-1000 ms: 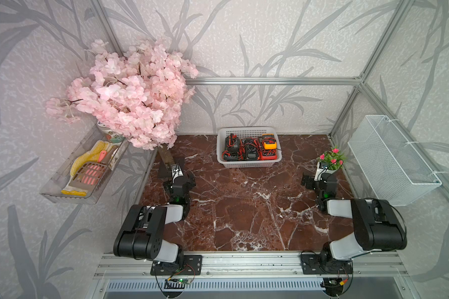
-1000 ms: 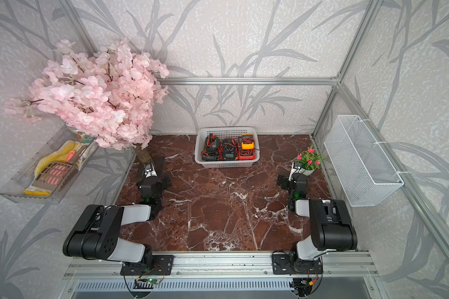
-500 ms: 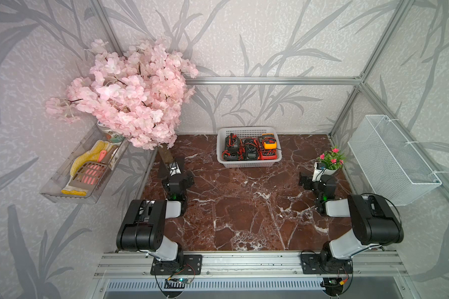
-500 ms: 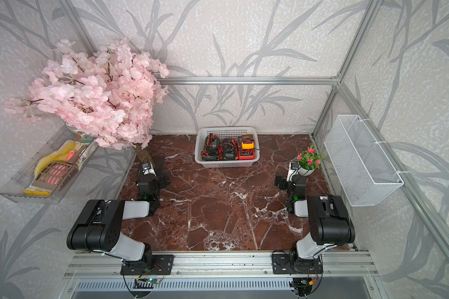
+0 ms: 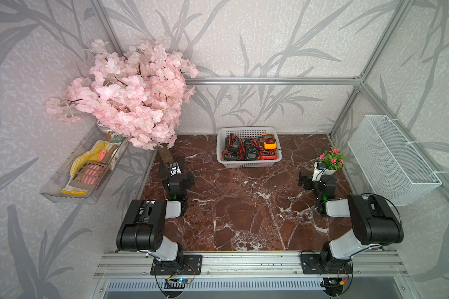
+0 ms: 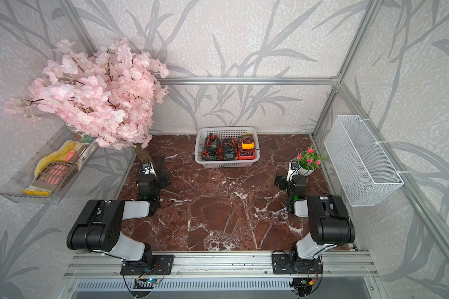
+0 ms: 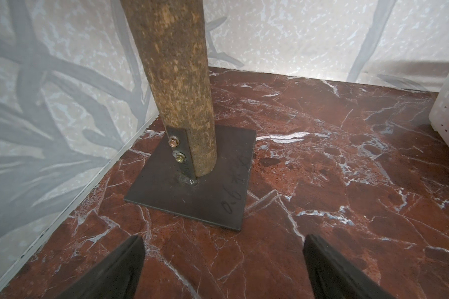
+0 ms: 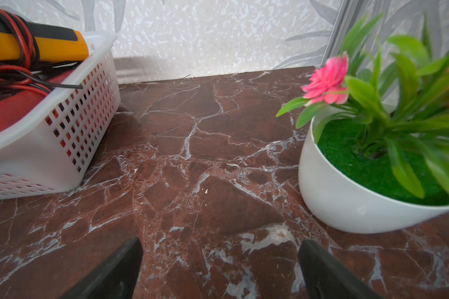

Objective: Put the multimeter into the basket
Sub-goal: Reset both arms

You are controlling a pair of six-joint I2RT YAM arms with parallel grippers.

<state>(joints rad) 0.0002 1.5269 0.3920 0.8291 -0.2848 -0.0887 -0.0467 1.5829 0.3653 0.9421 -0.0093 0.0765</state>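
You have both end effectors released and empty now. The left end effector hangs low over the tabletop w/ its jaws wide apart, facing the tree trunk and its metal base plate. The right end effector stands the same way, nothing btw. its jaws, just beside the flower pot. I judge they are kept at the two sides so that the middle of the tabletop and the overhead sight to the basket are free. The basket stands at the back centre, close to the back wall, i.e. a place that either side can reach. The multimeters are all inside it. In both top views I see none lying on the tabletop, so the task looks done or nearly. They lie side by side and fill the floor, which is probably why the orange multimeter rests on top of the red multimeter, w/ its end at about rim height in the right wrist view. The leads are tangled over the units, and one black lead goes out over the rim on the flower pot side. If you go in again, pls mind this lead, as it may catch a jaw and drag the basket.
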